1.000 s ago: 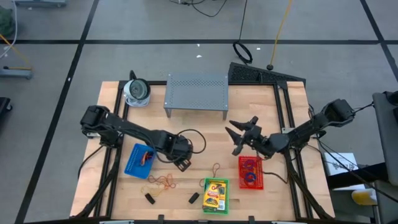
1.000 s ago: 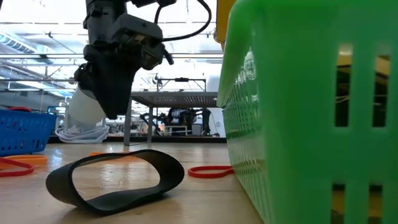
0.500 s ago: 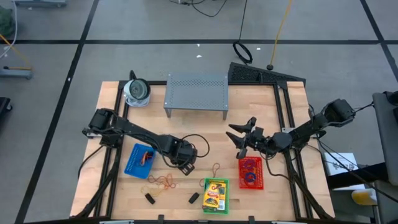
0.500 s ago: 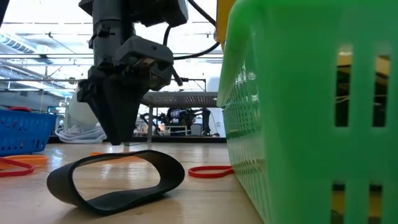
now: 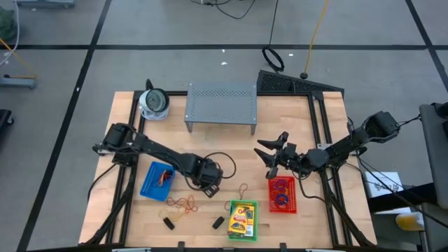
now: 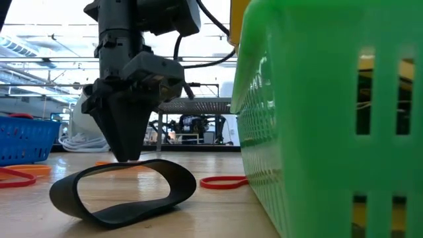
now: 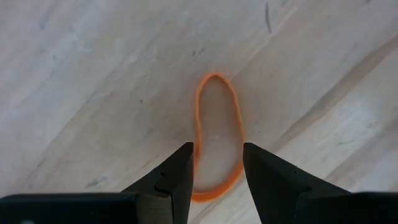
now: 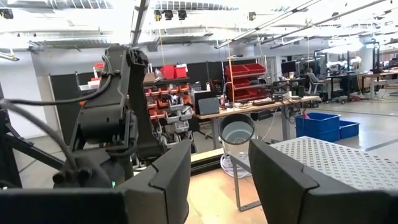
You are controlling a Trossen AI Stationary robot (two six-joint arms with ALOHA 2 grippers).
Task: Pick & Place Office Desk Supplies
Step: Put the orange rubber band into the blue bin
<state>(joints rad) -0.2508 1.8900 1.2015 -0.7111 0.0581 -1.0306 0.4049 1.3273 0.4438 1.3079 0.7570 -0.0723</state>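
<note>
An orange rubber-band loop point(image 7: 217, 137) lies flat on the wooden table. My left gripper point(image 7: 217, 149) points straight down over it, open, low over the table, one fingertip at each side of the loop's near part; whether they touch it I cannot tell. In the high view the left gripper point(image 5: 210, 183) hides this loop. My right gripper point(image 5: 271, 152) hangs open and holds nothing, above the table beside the red basket point(image 5: 282, 194). A crayon box point(image 5: 242, 217) lies in the green basket point(image 5: 243, 231). More rubber bands point(image 5: 183, 203) and two black bands point(image 5: 169, 222) lie near the front.
A blue basket point(image 5: 150, 183) stands left of my left gripper. The grey perforated shelf point(image 5: 220, 103) and a round white-grey object point(image 5: 154, 103) stand at the back. Another rubber-band loop point(image 5: 243, 189) lies by the green basket. In the low view, a black band loop point(image 6: 125, 192) lies in front.
My left gripper has come down toward the table, still pointing down and open, ending low over the orange loop. The loop and the other things have stayed where they were.
</note>
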